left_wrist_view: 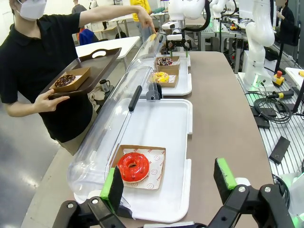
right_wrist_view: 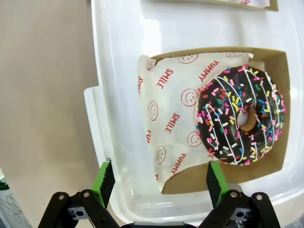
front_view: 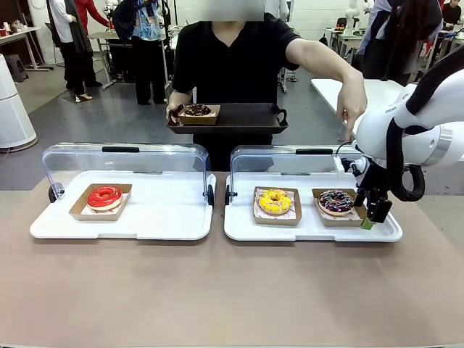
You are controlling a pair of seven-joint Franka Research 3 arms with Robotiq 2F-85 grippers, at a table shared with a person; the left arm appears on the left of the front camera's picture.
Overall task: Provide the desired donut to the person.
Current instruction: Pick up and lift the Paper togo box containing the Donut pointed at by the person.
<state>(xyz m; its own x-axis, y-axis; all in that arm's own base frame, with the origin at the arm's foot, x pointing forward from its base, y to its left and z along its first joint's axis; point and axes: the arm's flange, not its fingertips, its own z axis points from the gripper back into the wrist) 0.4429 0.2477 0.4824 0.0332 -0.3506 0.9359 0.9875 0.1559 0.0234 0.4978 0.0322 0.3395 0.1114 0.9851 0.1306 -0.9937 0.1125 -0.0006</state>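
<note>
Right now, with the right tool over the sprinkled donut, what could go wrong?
1. The open right tool straddles one edge of the cardboard box. The sprinkled donut sits toward the far end, so lifting by that edge might tip it out.
2. The loose paper liner might get pinched instead.
3. The person's hand hangs close beside the right arm; rising could hit it.

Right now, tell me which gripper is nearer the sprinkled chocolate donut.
Right. The right gripper hovers just beside the sprinkled chocolate donut; the left gripper hangs far off, by the red donut.
</note>
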